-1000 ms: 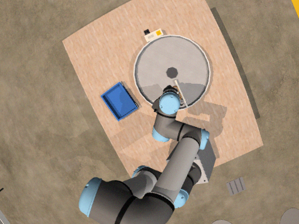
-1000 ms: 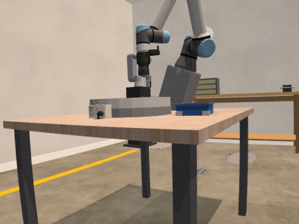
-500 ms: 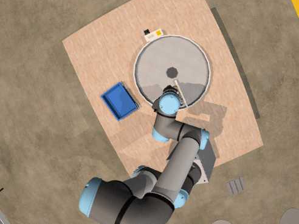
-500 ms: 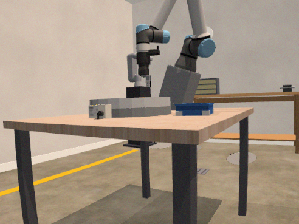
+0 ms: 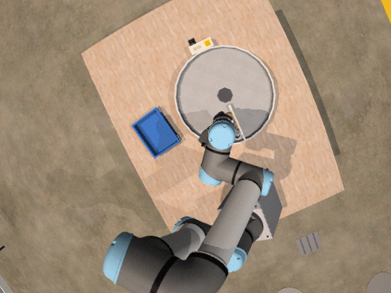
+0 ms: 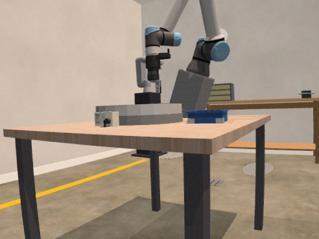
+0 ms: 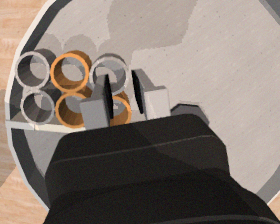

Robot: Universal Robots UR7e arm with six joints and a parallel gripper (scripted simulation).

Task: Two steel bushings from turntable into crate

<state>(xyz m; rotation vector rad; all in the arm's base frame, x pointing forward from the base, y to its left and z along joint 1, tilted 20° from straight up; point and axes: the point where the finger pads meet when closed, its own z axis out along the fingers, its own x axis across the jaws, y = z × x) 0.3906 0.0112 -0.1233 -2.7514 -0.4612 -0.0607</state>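
The grey turntable point(image 5: 225, 91) stands on the wooden table, and the blue crate point(image 5: 156, 132) lies to its left, empty as far as I can see. In the wrist view several bushings stand in a cluster at the turntable's rim: steel ones point(image 7: 33, 70) point(image 7: 39, 105) point(image 7: 111, 72) and orange ones point(image 7: 70, 72) point(image 7: 71, 110) point(image 7: 119, 111). My gripper point(image 7: 121, 86) hovers over the cluster with its fingers partly apart and nothing between them. The fingers straddle the spot over the right steel bushing and the right orange one. In the side view the gripper point(image 6: 157, 88) hangs above the turntable point(image 6: 139, 109).
A small control box point(image 5: 200, 45) sits at the turntable's far edge. A black hub point(image 5: 225, 94) marks the turntable's centre, with a thin divider bar point(image 5: 234, 115) running from it toward the rim. The crate also shows in the side view point(image 6: 207, 116).
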